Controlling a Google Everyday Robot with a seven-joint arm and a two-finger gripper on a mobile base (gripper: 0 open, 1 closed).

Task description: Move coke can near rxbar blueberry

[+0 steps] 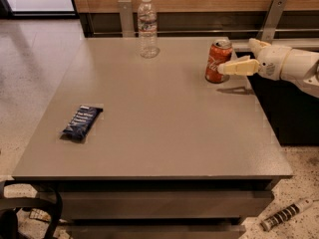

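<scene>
The coke can (218,61), red-orange with white script and a silver top, stands upright near the far right edge of the grey table (164,113). My gripper (235,57) reaches in from the right at can height and is open. Its near finger (240,67) lies across the can's right side and the other finger sits further back by the can's top. The can stands on the table, not lifted. The rxbar blueberry (81,123), a flat dark navy wrapper, lies at the table's left side, far from the can.
A clear plastic water bottle (147,27) stands at the table's back middle. Metal brackets (273,13) rise behind the table. A dark cabinet (294,113) sits to the right. A striped object (285,215) lies on the floor at lower right.
</scene>
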